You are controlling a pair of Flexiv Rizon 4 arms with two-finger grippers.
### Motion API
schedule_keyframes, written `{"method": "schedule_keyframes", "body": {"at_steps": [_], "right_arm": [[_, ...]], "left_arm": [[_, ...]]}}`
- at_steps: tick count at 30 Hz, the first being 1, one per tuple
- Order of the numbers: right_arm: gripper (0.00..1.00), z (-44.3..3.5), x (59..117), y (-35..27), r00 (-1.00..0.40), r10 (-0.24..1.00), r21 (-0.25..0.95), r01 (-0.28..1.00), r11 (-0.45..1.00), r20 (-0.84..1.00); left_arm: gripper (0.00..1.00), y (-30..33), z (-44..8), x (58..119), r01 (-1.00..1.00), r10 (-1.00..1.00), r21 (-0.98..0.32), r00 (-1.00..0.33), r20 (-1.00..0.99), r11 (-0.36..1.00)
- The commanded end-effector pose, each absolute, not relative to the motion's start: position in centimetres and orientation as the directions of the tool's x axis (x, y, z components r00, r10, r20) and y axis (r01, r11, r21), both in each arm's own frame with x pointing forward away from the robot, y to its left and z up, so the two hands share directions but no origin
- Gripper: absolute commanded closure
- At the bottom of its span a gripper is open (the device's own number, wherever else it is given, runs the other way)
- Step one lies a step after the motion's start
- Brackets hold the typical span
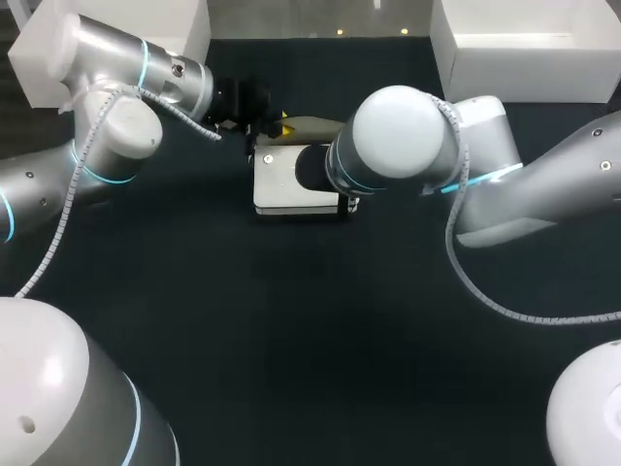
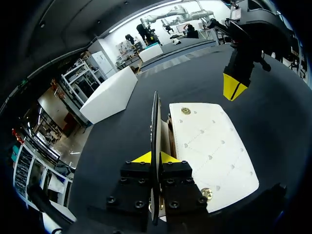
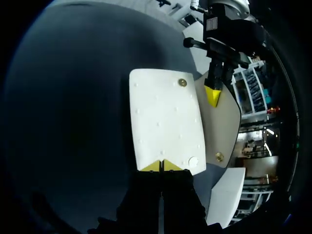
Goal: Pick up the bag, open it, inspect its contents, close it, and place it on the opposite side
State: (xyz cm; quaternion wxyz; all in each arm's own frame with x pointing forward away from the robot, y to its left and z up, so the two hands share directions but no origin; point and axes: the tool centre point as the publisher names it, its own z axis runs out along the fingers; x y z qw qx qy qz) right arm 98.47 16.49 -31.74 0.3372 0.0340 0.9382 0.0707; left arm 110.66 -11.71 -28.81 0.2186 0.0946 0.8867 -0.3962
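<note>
**Even light from above, dark table**

Room light falls evenly from above; the white bag (image 1: 291, 180) glows against the dark table (image 1: 291, 340). Ahead of the left gripper (image 2: 155, 157) the tabletop carries a pale sheen. Beside the bag, ahead of the right gripper (image 3: 161, 165), lies a narrow shadow.

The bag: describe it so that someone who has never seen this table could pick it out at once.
On the dark table, look at the middle of the far half. The bag lies there: flat, white, quilted, with gold snaps, unlike the plain white boxes behind.
</note>
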Motion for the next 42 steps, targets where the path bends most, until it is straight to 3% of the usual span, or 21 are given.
{"method": "schedule_keyframes", "body": {"at_steps": [1, 22, 35, 37, 42], "right_arm": [[1.00, -32.5, 98.4, 17.0, -0.760, 0.122, 0.157, 0.027, 0.987, -0.638], [1.00, -33.8, 98.3, 17.2, -0.779, 0.148, 0.169, 0.054, 0.984, -0.609], [1.00, -34.1, 96.6, 17.4, -0.702, 0.107, 0.128, 0.023, 0.991, -0.705], [0.87, -34.2, 96.6, 17.5, -0.699, 0.102, 0.126, 0.018, 0.992, -0.707], [0.65, -34.6, 96.6, 17.7, -0.694, 0.088, 0.118, 0.005, 0.993, -0.714]], "left_arm": [[1.00, -12.0, -29.6, 111.8, 0.355, 0.013, -0.664, -0.887, -0.462, 0.658], [1.00, -12.0, -30.0, 111.9, 0.369, 0.035, -0.652, -0.885, -0.465, 0.663], [1.00, -11.8, -31.8, 113.0, 0.418, 0.102, -0.588, -0.864, -0.493, 0.692], [1.00, -11.8, -31.9, 113.1, 0.417, 0.102, -0.588, -0.864, -0.493, 0.693], [1.00, -11.6, -32.4, 112.7, 0.405, 0.091, -0.593, -0.869, -0.486, 0.696]]}}
